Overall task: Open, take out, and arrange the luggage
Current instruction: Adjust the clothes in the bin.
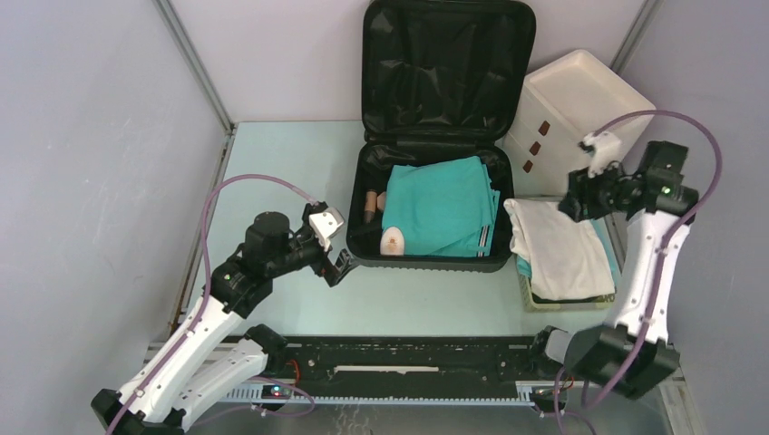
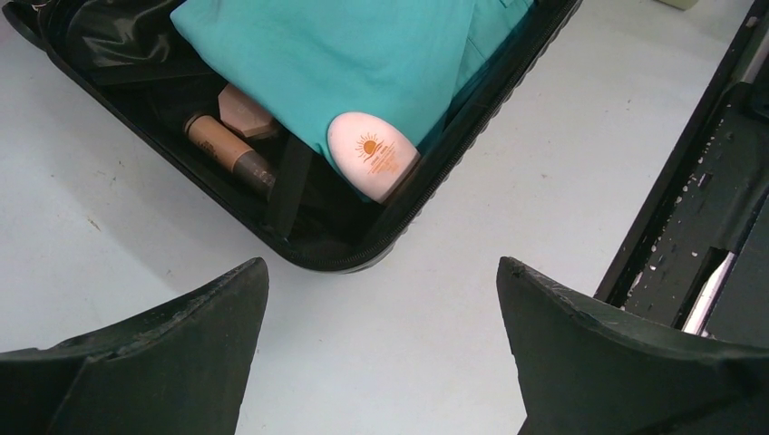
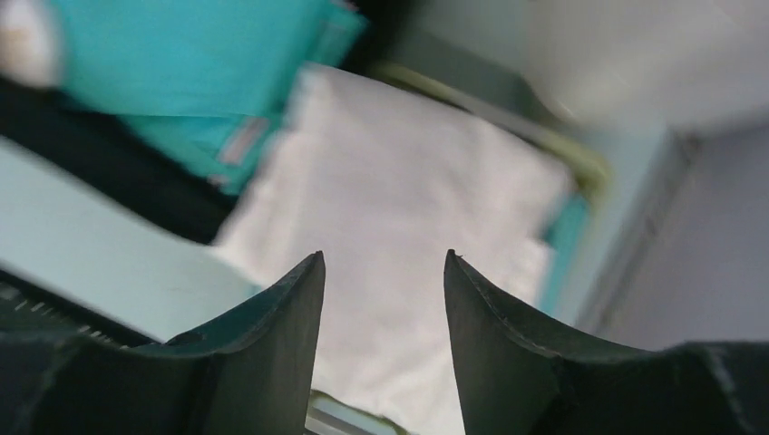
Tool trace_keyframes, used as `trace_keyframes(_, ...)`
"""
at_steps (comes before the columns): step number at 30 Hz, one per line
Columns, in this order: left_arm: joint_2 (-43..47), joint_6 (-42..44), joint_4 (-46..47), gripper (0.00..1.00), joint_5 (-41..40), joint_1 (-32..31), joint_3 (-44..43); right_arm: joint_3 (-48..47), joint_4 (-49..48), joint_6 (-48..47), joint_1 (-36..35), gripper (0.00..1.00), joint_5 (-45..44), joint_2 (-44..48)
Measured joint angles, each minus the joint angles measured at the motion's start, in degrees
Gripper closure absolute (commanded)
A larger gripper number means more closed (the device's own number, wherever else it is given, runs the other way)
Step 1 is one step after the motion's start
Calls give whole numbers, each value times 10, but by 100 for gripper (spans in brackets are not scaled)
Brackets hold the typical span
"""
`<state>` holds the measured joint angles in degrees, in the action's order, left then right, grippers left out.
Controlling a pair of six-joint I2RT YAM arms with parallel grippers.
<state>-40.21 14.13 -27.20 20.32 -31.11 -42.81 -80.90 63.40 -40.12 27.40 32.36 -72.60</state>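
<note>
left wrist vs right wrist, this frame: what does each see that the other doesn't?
Left wrist only: brown cylindrical tubes in the near corner of the black hard-shell suitcase.
Right wrist only: a white folded cloth lying on the pale yellow basket, below the open right gripper. The view is blurred.
Both: the suitcase, its teal folded garment, the white oval container, the black base rail and the pale table.

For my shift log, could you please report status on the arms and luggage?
Left gripper and right gripper open, empty. Luggage open, teal garment inside. White garment lies to its right. Nothing blocking.
</note>
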Motion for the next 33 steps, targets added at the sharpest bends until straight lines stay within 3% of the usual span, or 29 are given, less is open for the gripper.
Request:
trace_keyframes(3, -1, 0, 1, 0, 2, 1, 0, 28, 3, -14, -85, 40, 72, 59)
trace_keyframes(8, -2, 0, 1, 0, 5, 2, 0, 127, -15, -11, -261, 46, 86, 86)
trace_keyframes(11, -2, 0, 1, 0, 8, 2, 0, 147, -20, -11, -278, 51, 70, 59)
trace_keyframes(16, -9, 0, 2, 0, 9, 4, 0, 191, -48, -7, -317, 76, -13, 36)
trace_keyframes(20, -10, 0, 2, 0, 9, 5, 0, 204, -56, -2, -288, 81, -77, 21)
trace_keyframes(26, -18, 0, 6, 0, 16, 7, 0, 221, -67, -3, -225, 78, -153, 16)
trace_keyframes(30, -19, 0, 7, 0, 23, 8, 0, 221, -63, -11, -211, 57, -137, 0)
trace_keyframes(33, -19, -1, 11, 0, 24, 9, 0, 215, -34, -32, -207, 47, -74, 2)
